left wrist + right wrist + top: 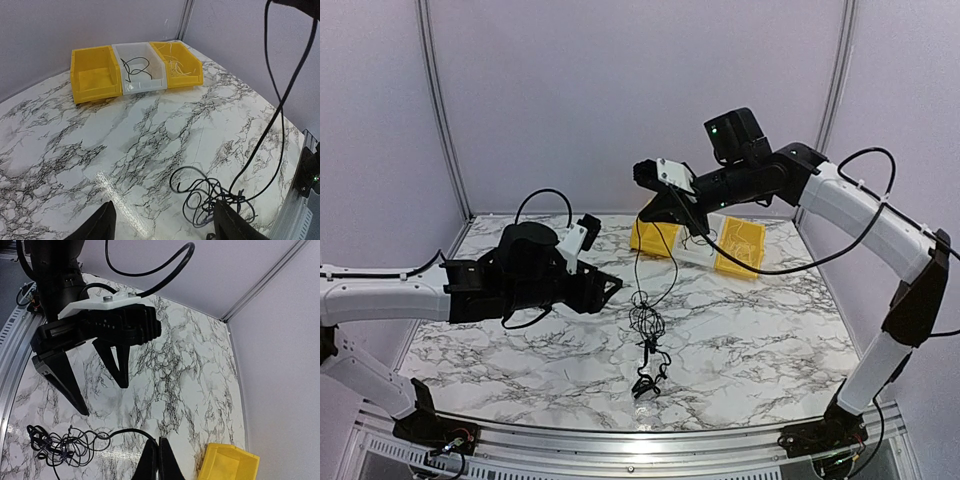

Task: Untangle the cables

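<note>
1. Right fingers (151, 465) – pressed together on one thin black strand (125, 432), held well above the tabletop (770, 330). In the top view it hangs from them down to the heap.
2. Left fingers (97, 227) – apart, holding nothing, hovering near the heap and pointed toward it.
3. Cables (646, 320) – small looped heap hanging in the air over mid-tabletop, between the two arms. A tail runs to a second clump (645, 385) nearer the front edge.
4. Progress (est.): partly done. One strand is lifted but joins the knot, and the loops are not yet separated. A black cable (135, 67) lies in the clear bin (142, 86) and whitish wires in the yellow bin (187, 80) beside it, prob. already sorted. Most of the heap is left.
5. Materials: the cables are v. thin, limp, black w/ whitish bits. The tabletop is a glossy marble pattern that reflects light. The bins are rigid plastic w/ low front lips. The fingers are black, tapered and hard.
</note>
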{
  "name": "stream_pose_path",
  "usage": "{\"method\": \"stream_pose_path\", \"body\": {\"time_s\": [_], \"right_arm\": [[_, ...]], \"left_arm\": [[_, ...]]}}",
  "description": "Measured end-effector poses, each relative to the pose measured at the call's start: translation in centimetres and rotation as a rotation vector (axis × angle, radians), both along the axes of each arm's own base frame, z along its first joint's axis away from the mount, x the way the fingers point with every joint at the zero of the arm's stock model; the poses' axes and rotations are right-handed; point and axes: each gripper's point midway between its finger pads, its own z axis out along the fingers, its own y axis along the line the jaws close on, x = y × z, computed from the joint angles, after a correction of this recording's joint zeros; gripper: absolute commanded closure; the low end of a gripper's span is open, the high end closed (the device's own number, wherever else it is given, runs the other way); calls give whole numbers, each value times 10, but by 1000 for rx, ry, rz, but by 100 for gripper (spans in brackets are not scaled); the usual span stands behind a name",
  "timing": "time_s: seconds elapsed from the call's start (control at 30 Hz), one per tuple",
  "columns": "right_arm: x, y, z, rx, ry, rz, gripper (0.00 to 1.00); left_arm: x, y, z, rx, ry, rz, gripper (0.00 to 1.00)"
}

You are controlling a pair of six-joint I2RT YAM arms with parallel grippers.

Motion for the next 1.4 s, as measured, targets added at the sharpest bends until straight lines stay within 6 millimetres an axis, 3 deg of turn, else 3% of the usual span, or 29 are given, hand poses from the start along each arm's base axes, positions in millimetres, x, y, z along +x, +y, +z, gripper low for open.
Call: {"method": "stream_pose_path", "body": {"time_s": [0.33,0.5,0.63,0.77,0.9,0.93,0.97,1.07,1.17,1.3,1.4], "right_arm": [[-4,12,-14,-24,38,4,100],[-4,12,-14,-24,44,-3,100],[-12,15,-9,-27,33,16,100],[-32,24,16,-1,3,61,100],[-43,27,73,90,-32,62,100],[-44,26,95,132,-47,55,100],[-44,23,113,160,-58,37,100],[-41,17,137,200,-47,-17,100],[-36,15,145,222,-37,-63,100],[-25,13,143,213,-49,-124,100],[-17,11,142,209,-63,-163,100]], "left_arm": [[-9,-42,13,-43,-23,-190,32],[-10,-43,13,-40,-28,-200,38],[9,-41,6,-37,-35,-121,40],[40,-54,-7,-42,-31,-41,48],[60,-59,-22,-78,-27,35,59],[61,-58,-26,-85,-19,48,60],[62,-58,-27,-111,-21,56,62],[67,-61,-5,-224,-56,69,65],[71,-58,6,-300,-75,80,66],[69,-54,0,-334,-64,85,63],[68,-51,-4,-353,-56,89,52]]}}
